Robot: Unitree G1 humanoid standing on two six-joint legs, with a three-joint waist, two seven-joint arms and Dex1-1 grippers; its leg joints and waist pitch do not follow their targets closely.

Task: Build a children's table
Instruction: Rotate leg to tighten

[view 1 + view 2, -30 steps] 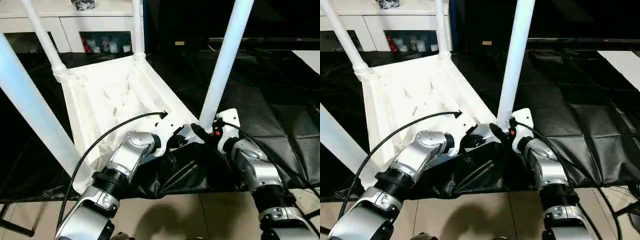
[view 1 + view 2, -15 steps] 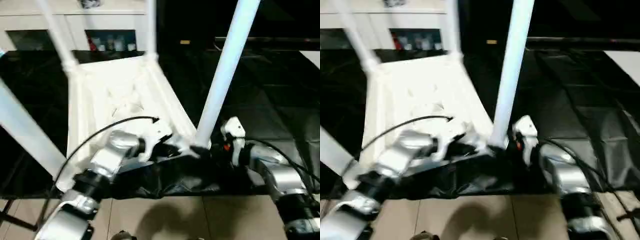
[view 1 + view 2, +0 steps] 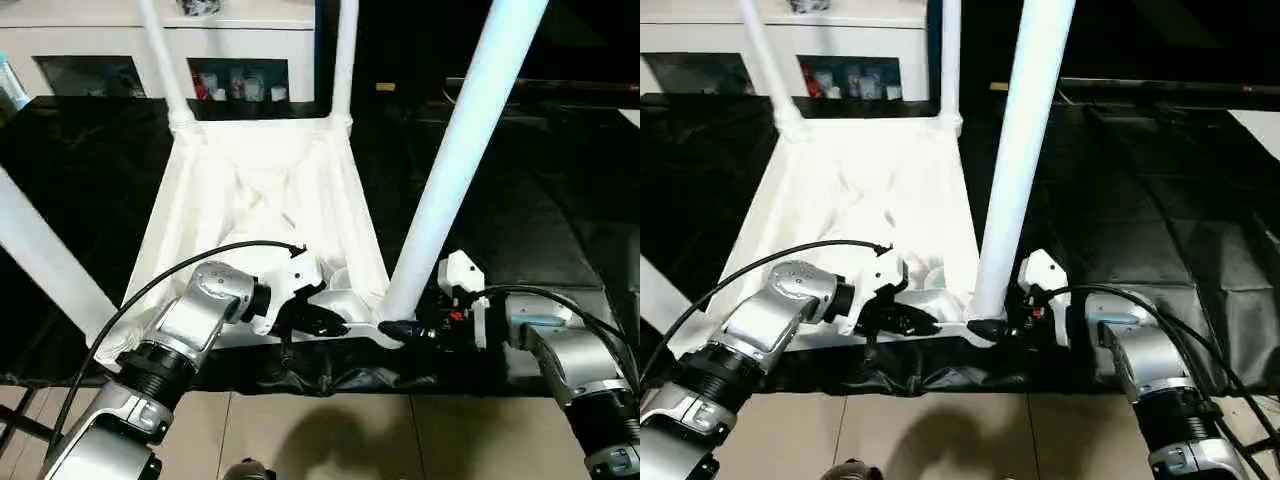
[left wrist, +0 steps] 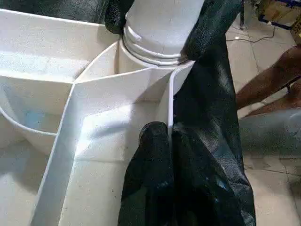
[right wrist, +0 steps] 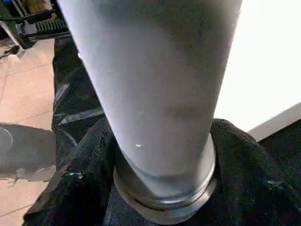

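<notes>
Children's table [image 3: 262,200] upturned, left fingers [image 4: 151,155] pinching its rim, right fingers [image 5: 89,197] clasping near leg [image 3: 455,180]

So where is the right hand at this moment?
In the head views, the right hand is at the base of the near right leg, at the upturned tabletop's corner socket.

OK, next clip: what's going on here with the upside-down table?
A humanoid robot is assembling a white children's table, which lies upside down on a black-covered surface with four legs standing up. The left gripper is shut on the tabletop's near rim, close to the corner. The right gripper has its fingers around the base of the near right leg, where it enters the corner socket. A white cabinet stands behind.
</notes>
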